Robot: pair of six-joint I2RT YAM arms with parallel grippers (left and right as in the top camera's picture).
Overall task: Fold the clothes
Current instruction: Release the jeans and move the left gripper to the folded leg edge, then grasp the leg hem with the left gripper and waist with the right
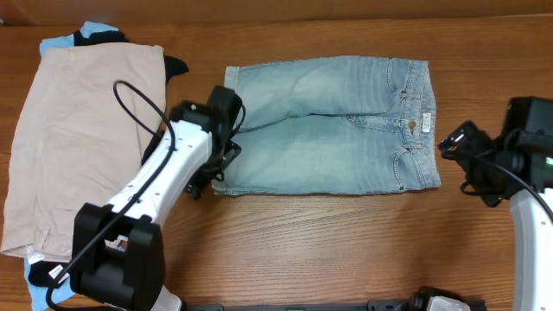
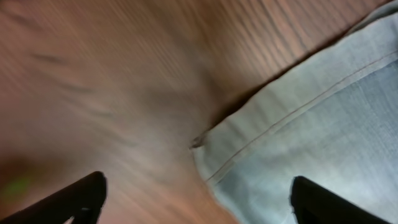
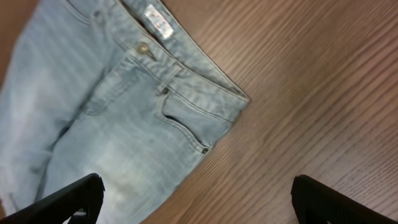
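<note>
Denim shorts (image 1: 328,125) flat, middle of desk (image 1: 346,250), long way 9 to 3 o'clock, waist at 3. Left gripper (image 2: 198,208) spread wide over leg corner at 9; blurry, maybe not touching. Right gripper (image 3: 198,202) spread wide too, holding nothing, beside waist.

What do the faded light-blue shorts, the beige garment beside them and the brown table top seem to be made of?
The faded light-blue shorts look like washed denim: stitched seams, uneven fading, a metal-looking button. The beige garment seems thin, smooth, matte cloth; fibre unclear. The brown table top shows wood grain, maybe laminate, slight sheen.
</note>
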